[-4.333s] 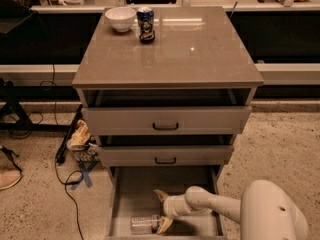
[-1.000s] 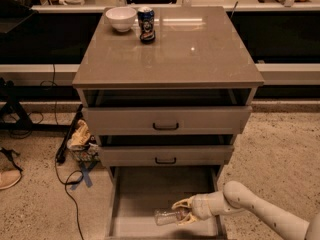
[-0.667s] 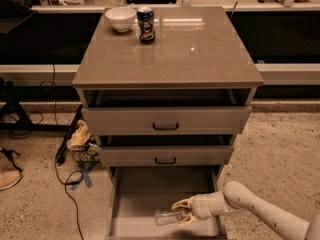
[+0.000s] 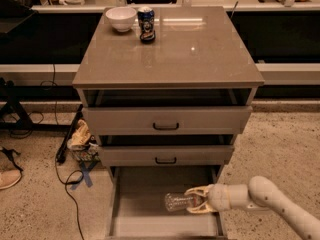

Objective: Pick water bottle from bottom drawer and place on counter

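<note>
The bottom drawer stands pulled out, so the opening step is done. The bottle is held up off the floor of this drawer, toward its right half. The gripper reaches in over the drawer's right wall. Its fingers sit one on each side of the bottle's right end and look closed on it, so the grasp seems made. The bottle has left the drawer's floor.

What is left, as I judge it, is the larger part: lift the bottle out of the drawer, carry it up past the two drawers above, and set it on the bench. The bench lies well above the drawer, and a bowl and a can stand at its far left.
</note>
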`<state>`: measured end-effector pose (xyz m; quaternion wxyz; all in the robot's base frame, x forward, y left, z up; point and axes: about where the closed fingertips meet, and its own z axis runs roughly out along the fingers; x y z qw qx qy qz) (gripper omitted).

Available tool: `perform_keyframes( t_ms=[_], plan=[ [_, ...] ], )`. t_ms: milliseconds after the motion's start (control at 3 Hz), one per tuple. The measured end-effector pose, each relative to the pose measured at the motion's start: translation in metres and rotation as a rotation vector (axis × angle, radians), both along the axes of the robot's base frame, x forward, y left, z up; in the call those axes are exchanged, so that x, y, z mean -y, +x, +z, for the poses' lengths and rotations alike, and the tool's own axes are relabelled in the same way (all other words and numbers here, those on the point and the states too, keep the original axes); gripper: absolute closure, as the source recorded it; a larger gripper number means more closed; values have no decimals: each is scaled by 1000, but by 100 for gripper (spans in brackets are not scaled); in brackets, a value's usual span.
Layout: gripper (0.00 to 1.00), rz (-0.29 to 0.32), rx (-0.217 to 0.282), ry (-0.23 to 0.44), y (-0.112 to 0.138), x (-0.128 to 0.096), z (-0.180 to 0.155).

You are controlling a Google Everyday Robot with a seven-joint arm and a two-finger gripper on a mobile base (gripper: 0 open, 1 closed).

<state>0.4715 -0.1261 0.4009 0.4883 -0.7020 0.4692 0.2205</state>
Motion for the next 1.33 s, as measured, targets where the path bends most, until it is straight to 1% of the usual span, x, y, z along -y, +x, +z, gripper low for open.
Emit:
perform_keyframes(
  t_ms=[333, 667, 1000, 1333],
  plan=[
    [100, -39, 104, -12, 0, 34, 58],
    [100, -50, 181, 16, -2, 62, 108],
    [100, -49, 181, 16, -2, 62, 108],
    [100, -70, 229, 31, 14, 72, 135]
  ],
)
